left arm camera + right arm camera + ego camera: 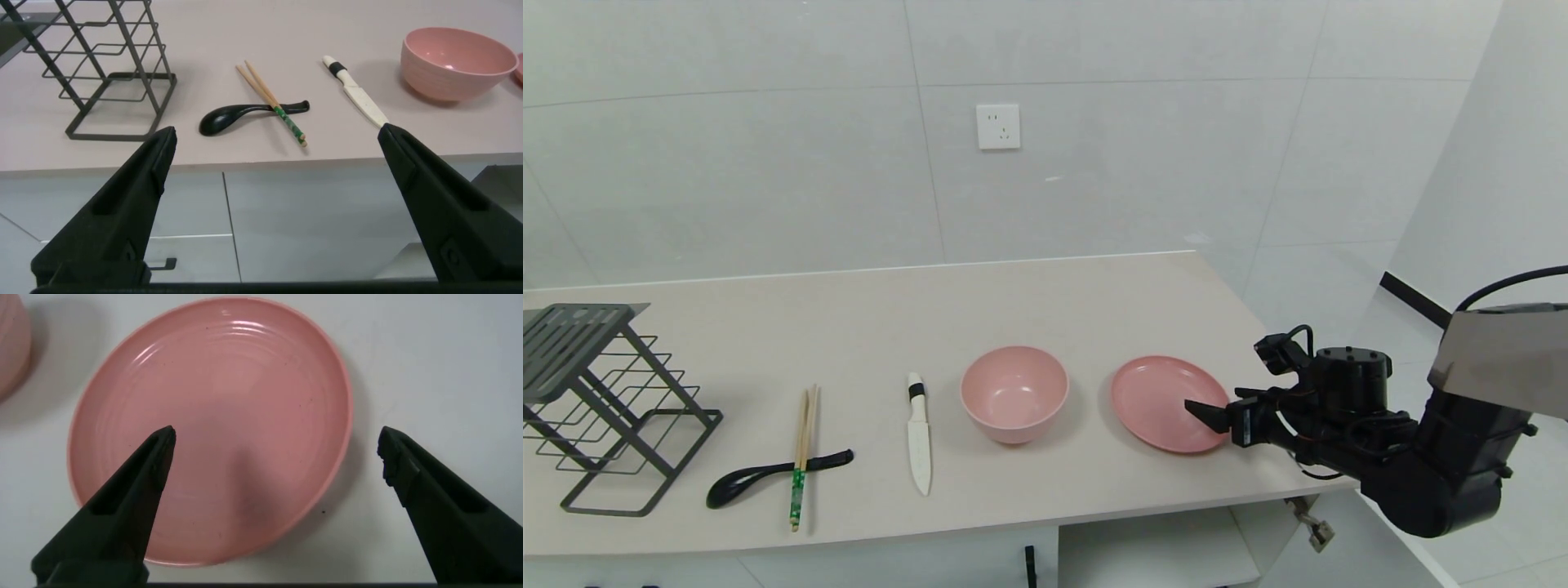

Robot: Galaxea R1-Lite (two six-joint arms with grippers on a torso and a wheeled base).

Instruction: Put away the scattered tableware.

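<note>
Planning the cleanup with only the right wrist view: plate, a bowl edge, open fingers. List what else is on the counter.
Observer: A white knife lies just left of the bowl.
Operator: Keep going left.
Observer: Chopsticks lie across the handle of a black spoon.
Operator: Name anything to store them in.
Observer: A dark wire rack stands at the far left end of the counter.

No text, label, number or sign is legible on any item. Markings on the green ends of the chopsticks (802, 457) are too small to read.
</note>
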